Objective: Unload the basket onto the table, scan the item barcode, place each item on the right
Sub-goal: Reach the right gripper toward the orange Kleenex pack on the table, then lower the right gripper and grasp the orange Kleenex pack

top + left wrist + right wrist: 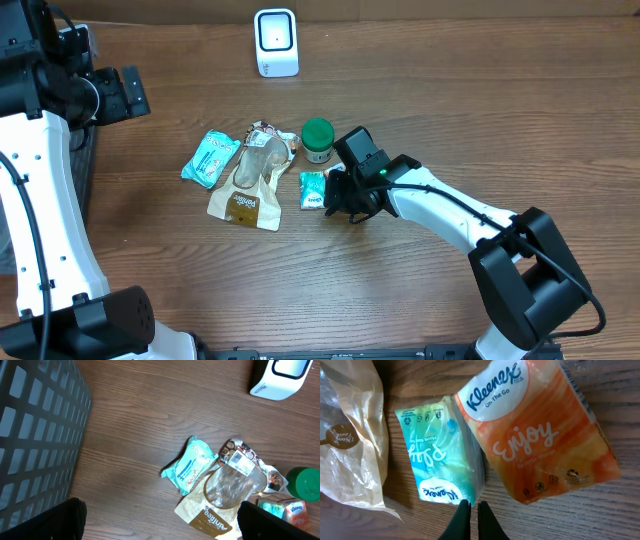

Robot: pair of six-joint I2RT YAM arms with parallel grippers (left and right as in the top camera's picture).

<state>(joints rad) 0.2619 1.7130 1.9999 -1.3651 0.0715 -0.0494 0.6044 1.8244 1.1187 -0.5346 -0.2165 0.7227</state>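
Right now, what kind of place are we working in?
Probably a mock checkout bench: a white barcode scanner stands on a wooden table, small retail goods like Kleenex packs lie loose, and a grey mesh basket sits alongside.

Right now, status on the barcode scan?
Left jaws wide open, empty. Right jaws shut, empty, at teal tissue pack. Orange pack touching it. Green-lid jar between packs and scanner.

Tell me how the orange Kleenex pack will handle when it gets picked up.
The orange Kleenex pack is a soft tissue pack, so it is probably light and will squash somewhat when squeezed. Its glossy film wrap looks slippery, so a loose grip may slide. It lies flat on the table, so rolling seems unlikely.
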